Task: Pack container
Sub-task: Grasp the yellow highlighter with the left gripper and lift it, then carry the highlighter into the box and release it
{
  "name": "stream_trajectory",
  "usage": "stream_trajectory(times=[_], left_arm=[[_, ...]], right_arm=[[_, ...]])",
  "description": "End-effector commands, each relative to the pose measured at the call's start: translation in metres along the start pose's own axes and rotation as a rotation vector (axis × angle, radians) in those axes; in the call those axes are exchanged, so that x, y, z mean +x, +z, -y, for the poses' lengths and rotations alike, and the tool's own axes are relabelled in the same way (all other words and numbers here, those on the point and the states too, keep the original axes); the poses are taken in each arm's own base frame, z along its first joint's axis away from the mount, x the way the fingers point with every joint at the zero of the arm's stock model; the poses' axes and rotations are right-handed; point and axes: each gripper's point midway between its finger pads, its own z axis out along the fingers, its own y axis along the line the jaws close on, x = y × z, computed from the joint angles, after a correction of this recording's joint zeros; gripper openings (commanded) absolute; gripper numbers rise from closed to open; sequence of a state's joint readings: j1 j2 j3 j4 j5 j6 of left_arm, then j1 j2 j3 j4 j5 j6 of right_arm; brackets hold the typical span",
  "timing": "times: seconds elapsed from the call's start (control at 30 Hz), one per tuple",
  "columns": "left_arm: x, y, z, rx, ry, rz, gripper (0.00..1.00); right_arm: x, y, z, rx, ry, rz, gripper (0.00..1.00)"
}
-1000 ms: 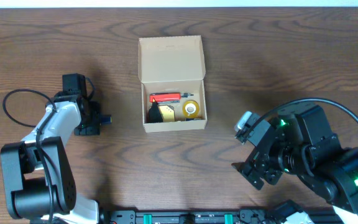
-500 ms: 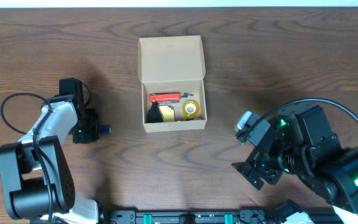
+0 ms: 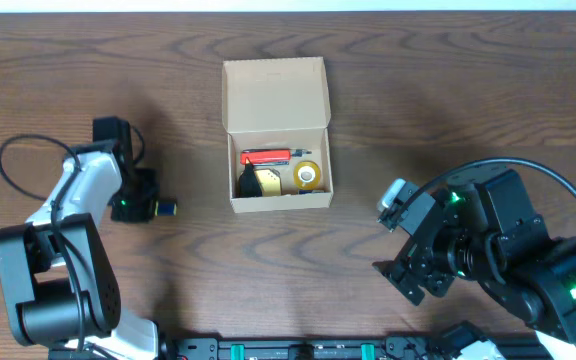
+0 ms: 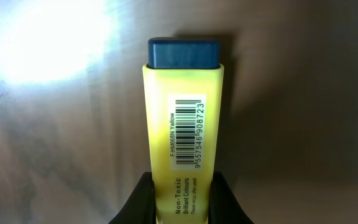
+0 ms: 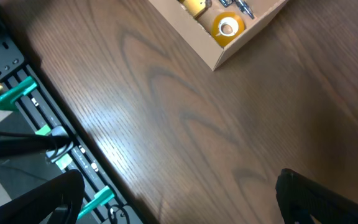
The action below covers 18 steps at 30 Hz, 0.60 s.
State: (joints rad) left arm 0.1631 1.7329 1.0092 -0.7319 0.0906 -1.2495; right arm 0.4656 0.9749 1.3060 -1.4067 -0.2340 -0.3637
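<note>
The dark wood-grained tabletop (image 3: 448,90) carries the container (image 3: 280,203), a brown cardboard box midway between the left and right edges, nearer the far one, its flap lid (image 3: 273,95) folded back so items can drop in. The right hand (image 5: 182,190) idles by the near-right corner, fingers (image 5: 55,199) wide apart. The left hand (image 4: 184,198), toward the left edge, clamps a smooth yellow highlighter (image 4: 184,112), dark blue cap (image 4: 184,54) outward, probably for packing.
</note>
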Motion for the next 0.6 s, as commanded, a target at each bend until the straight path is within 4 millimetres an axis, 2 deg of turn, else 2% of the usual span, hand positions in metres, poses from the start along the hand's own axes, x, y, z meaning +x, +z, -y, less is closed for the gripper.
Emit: stream_trajectory(times=[0.0,0.1,0.13,0.27,0.3,0.37,0.43,0.57], left_arm=[[-0.006,-0.025,0.033,0.072,0.243,0.040,0.06],[-0.001,-0.053,0.070,0.165,0.530,0.094,0.06],[0.007,-0.064,0.085,0.207,0.672,0.104,0.06],[0.051,-0.108,0.131,0.364,1.119,0.168,0.06],[0.071,-0.122,0.142,0.422,1.280,0.185,0.06],[0.108,-0.142,0.156,0.508,1.543,0.227,0.06],[0.141,-0.155,0.160,0.565,1.769,0.272,0.06],[0.205,-0.158,0.147,0.609,2.209,0.336,0.06]], right_arm=[[0.000,0.000,0.001,0.003,0.019,0.001,0.99],[0.000,0.000,0.001,0.003,0.019,0.001,0.99],[0.000,0.000,0.001,0.002,0.019,0.001,0.99],[0.000,0.000,0.001,0.002,0.019,0.001,0.99],[0.000,0.000,0.001,0.003,0.019,0.001,0.99],[0.000,0.000,0.001,0.002,0.019,0.001,0.99],[0.000,0.000,0.001,0.002,0.019,0.001,0.99],[0.000,0.000,0.001,0.003,0.019,0.001,0.99]])
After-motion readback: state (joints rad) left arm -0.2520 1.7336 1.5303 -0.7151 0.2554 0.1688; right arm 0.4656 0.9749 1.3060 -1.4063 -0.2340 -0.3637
